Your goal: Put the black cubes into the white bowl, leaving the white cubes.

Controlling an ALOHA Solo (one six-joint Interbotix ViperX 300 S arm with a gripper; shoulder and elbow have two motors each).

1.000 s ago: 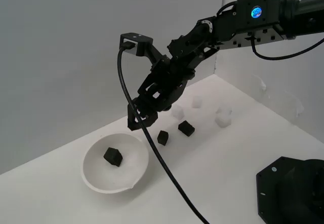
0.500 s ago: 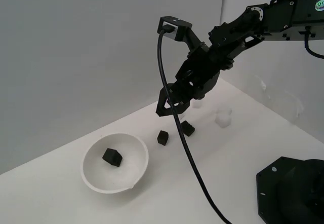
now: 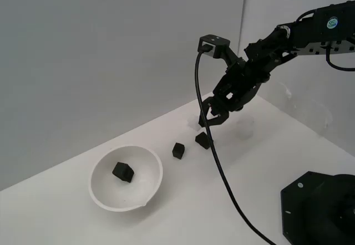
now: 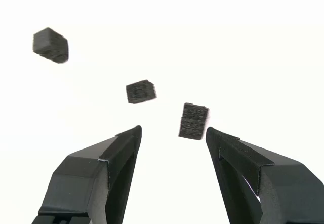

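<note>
We see a white tabletop [image 3: 260,178] running from the near edge back to the walls. Behind it, on the exterior view's left, stands a plain grey wall [image 3: 111,51]; on the right a lighter wall [image 3: 260,12] meets it at a vertical corner seam, far back in the scene. At the near right corner of the tabletop sits a black, angular base plate [image 3: 319,209] with a small pale screw head on its top face, cut off by the edge.
</note>
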